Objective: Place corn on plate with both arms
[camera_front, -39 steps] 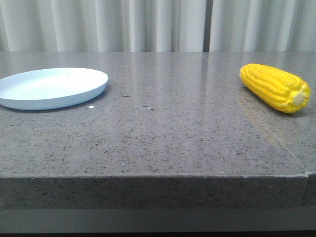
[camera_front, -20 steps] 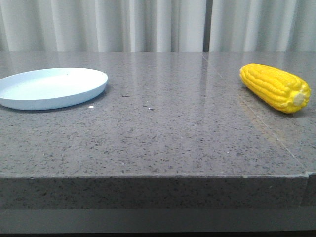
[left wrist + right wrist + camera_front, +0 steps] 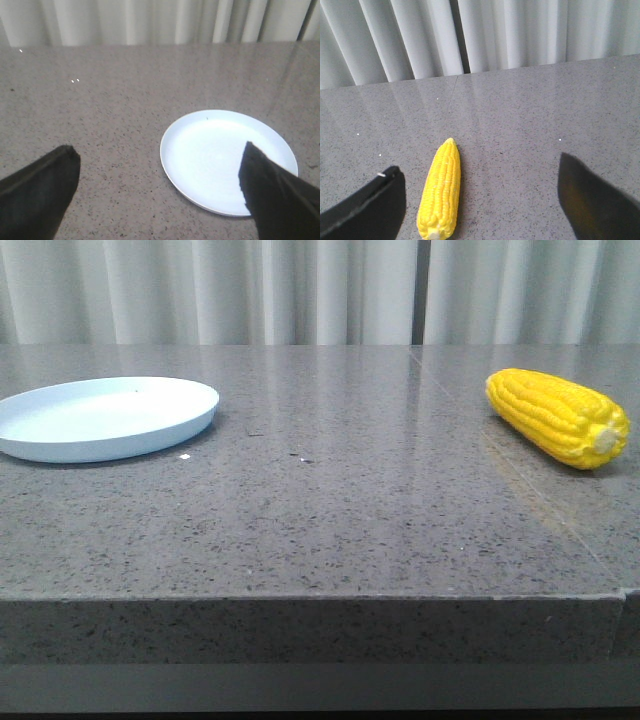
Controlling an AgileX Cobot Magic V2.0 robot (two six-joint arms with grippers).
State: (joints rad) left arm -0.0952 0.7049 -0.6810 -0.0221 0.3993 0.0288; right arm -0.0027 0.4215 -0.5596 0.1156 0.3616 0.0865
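Lying on its side at table (image 3: 330,510) right, corn (image 3: 556,417) points stem end twd camera, plate (image 3: 105,417) far left; L gripper (image 3: 159,195) & R gripper (image 3: 480,197) fingers spread wide, empty

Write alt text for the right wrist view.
A bright yellow corn cob lies on a grey speckled stone table, pale stem end nearest the camera. The open right gripper frames it, its two black fingertips spread wide, the cob nearer one. White curtains hang behind.
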